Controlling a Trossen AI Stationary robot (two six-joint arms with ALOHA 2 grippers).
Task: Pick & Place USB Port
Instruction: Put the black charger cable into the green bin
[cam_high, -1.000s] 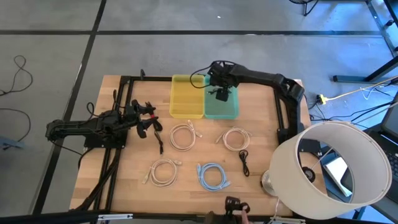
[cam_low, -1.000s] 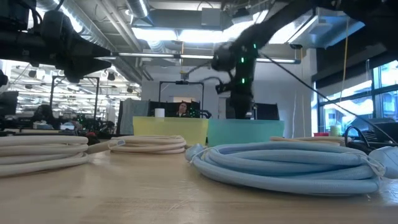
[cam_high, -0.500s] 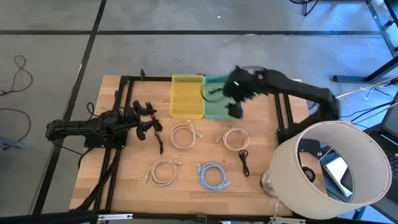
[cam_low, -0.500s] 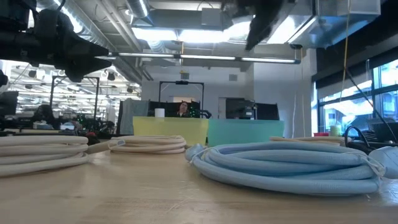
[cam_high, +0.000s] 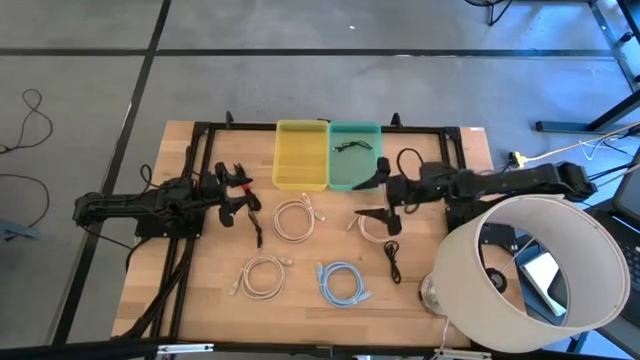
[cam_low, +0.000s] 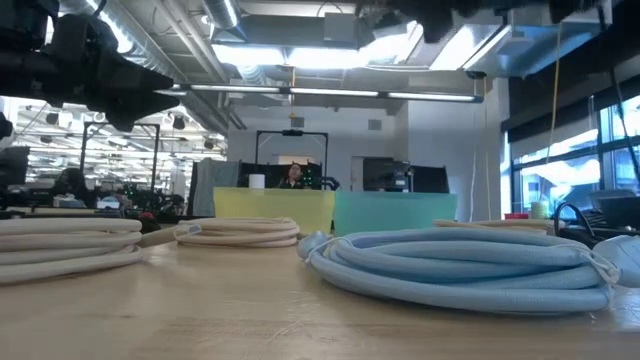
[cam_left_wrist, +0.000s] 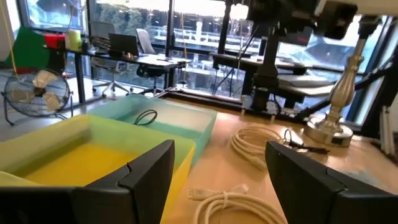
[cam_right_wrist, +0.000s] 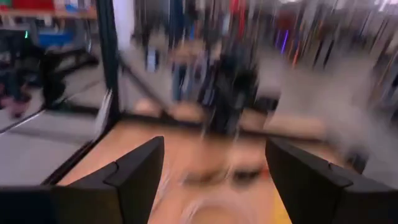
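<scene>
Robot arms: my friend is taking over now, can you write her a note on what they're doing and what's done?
Right gripper: open, empty, above the white cable right of centre.
Left gripper: open, empty, waiting at the table's left side.
Done: one small black cable lies in the teal bin.
Yellow bin: looks empty.
Left on the table: two more white cables, a blue cable and two black cables.
Likely next: the left arm picks up a cable near it.

Bright ceiling strips glare in the low view, and the right wrist view is smeared by motion blur
</scene>
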